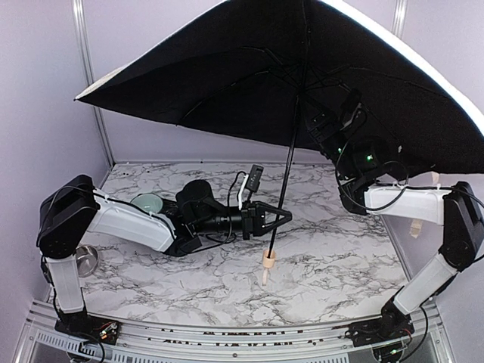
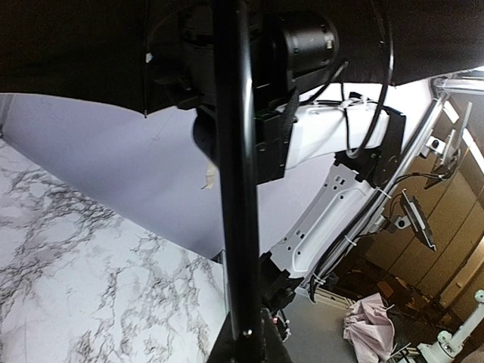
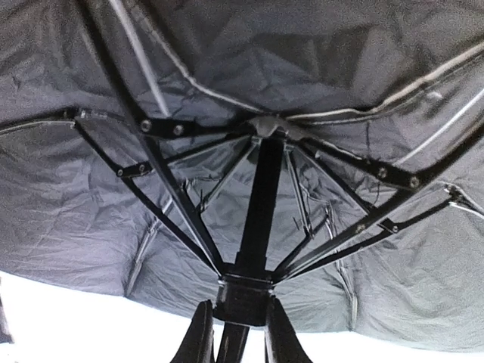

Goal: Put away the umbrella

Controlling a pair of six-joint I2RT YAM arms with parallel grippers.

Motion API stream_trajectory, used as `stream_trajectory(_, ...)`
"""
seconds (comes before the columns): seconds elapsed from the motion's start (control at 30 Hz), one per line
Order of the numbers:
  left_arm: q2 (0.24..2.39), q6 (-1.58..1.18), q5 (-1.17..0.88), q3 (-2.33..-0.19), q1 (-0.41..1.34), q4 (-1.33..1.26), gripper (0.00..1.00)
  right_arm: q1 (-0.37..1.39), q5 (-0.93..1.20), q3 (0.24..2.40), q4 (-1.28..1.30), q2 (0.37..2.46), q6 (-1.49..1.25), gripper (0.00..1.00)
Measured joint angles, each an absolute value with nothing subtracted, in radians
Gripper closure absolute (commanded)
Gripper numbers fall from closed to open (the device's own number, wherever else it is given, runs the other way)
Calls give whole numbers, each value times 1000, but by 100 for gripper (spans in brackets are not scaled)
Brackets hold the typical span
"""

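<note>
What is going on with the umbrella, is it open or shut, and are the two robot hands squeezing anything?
Umbrella: open wide and leaning, with its handle down near the table.
Left hand: shut on the shaft, low down.
Right hand: shut on the slider, up under the canopy.
</note>
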State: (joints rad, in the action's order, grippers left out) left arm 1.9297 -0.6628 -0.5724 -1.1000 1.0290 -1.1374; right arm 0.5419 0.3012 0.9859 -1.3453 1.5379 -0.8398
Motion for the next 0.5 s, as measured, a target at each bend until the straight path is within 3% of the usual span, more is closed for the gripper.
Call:
stream_trajectory(0.27, 1837, -552, -559, -1092, 984, -916, 100, 511, 414, 1045, -1024, 1472, -606, 100)
stream_trajectory(0.5, 1769, -427, -516, -1164, 981, -889, 100, 555, 538, 948, -893, 1535, -493, 100)
